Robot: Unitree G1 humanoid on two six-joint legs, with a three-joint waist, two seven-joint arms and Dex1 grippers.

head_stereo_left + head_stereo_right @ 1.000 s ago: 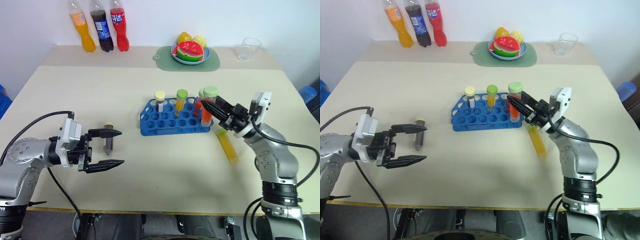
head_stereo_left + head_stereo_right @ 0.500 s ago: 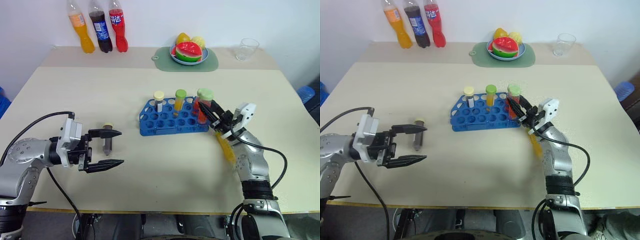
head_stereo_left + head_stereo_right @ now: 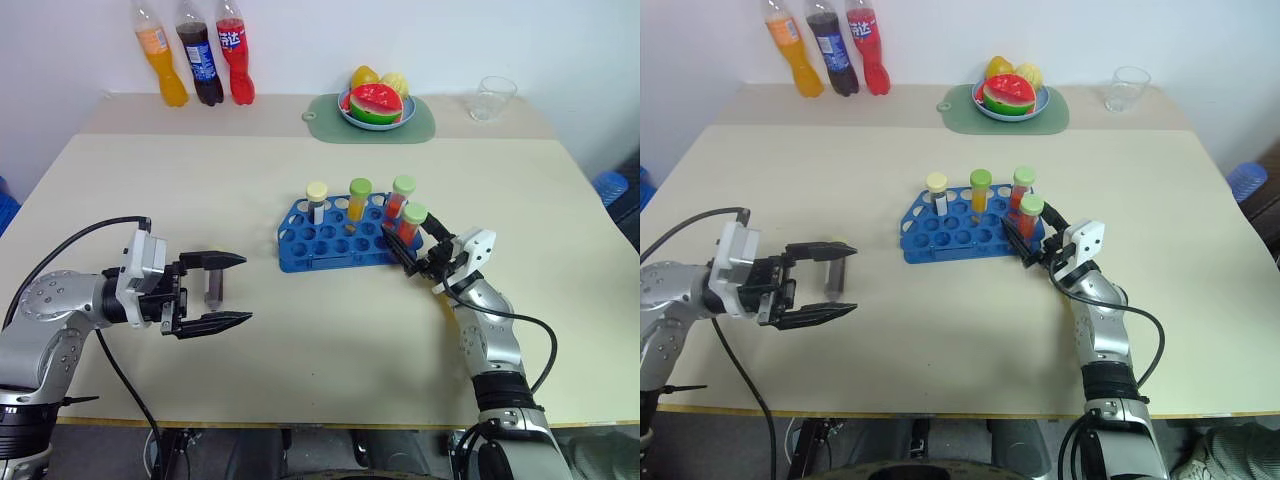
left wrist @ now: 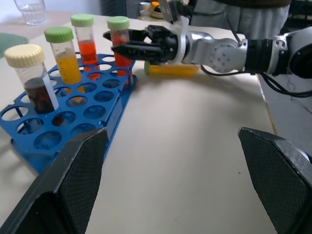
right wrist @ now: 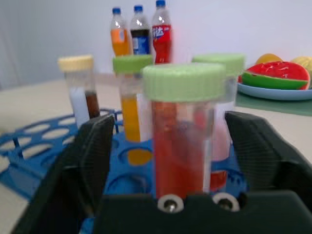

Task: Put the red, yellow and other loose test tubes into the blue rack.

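- Your right gripper (image 3: pixel 412 255) has come down to the near right corner of the blue rack (image 3: pixel 330 246) and its jaws have just parted: in the right wrist view the two fingers stand clear on either side of the red tube (image 5: pixel 183 136), no longer pinching it.
- That tube, green-capped, now stands upright in a hole at the rack's right end, just in front of another green-capped red one (image 3: pixel 400 197) (a second ago it was held above the rack).
- The rack now holds four upright tubes: a pale-capped dark tube (image 3: pixel 318 201), a green-capped yellow-orange tube (image 3: pixel 358 200) and the two red ones.
- Judged from this, the red tube is placed; back the right gripper out without brushing its cap.
- Still loose: a yellow tube (image 4: pixel 170 68) lying flat on the table (image 3: pixel 300 340) just behind the right gripper, and a dark tube (image 3: pixel 213 291) lying between the tips of your left gripper (image 3: pixel 228 291).
- Your left gripper's jaws are spread wide and hold nothing; it has not moved.
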